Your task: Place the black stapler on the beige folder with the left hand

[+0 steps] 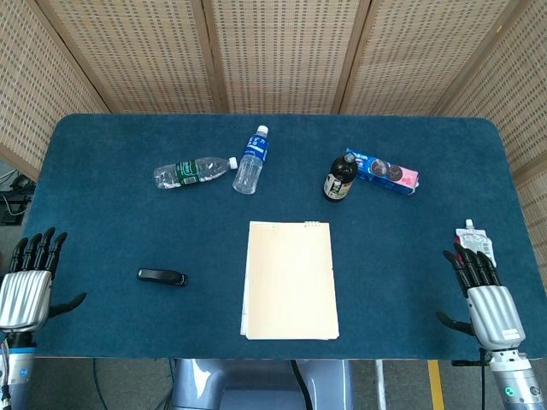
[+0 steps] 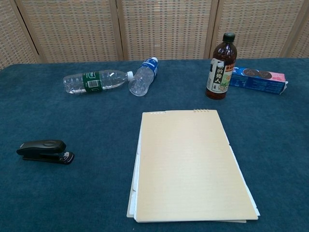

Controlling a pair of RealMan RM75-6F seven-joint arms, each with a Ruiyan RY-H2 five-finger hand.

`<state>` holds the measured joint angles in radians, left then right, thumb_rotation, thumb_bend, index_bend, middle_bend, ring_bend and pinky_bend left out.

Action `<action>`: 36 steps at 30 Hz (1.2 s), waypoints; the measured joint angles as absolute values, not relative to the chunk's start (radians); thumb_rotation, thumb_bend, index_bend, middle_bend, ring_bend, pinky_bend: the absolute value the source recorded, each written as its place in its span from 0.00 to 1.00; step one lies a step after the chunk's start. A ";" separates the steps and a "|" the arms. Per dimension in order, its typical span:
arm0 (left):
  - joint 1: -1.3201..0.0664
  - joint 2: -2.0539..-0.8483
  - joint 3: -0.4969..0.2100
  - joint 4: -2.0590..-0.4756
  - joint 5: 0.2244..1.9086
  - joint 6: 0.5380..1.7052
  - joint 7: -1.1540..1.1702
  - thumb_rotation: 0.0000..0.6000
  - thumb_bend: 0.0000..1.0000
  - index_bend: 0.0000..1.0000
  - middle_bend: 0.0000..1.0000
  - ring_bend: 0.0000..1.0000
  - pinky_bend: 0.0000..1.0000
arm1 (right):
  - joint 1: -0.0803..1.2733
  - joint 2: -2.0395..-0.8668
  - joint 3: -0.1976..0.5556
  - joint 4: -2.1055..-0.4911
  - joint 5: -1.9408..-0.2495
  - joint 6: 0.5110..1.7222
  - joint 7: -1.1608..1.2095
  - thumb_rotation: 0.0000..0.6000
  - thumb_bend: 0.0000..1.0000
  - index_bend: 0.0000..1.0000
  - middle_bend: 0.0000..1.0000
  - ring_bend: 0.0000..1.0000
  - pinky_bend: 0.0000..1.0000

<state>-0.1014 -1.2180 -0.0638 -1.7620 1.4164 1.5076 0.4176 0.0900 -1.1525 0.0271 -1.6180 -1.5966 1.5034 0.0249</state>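
Note:
The black stapler lies flat on the blue cloth, left of the beige folder, which rests flat near the table's front middle. My left hand hovers at the table's front left corner, fingers spread and empty, well left of the stapler. At the front right corner my right hand is likewise spread and holds nothing. The chest view shows neither hand.
Two clear water bottles lie at the back left. A dark brown bottle stands upright beside a blue cookie box at the back right. A white pouch lies just beyond my right hand.

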 measured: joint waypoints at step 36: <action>-0.357 -1.312 -0.121 -1.770 1.198 1.158 0.601 1.00 0.20 0.40 0.25 0.28 0.31 | 0.087 -1.137 0.040 -1.611 -1.575 1.505 0.074 1.00 0.10 0.00 0.00 0.00 0.00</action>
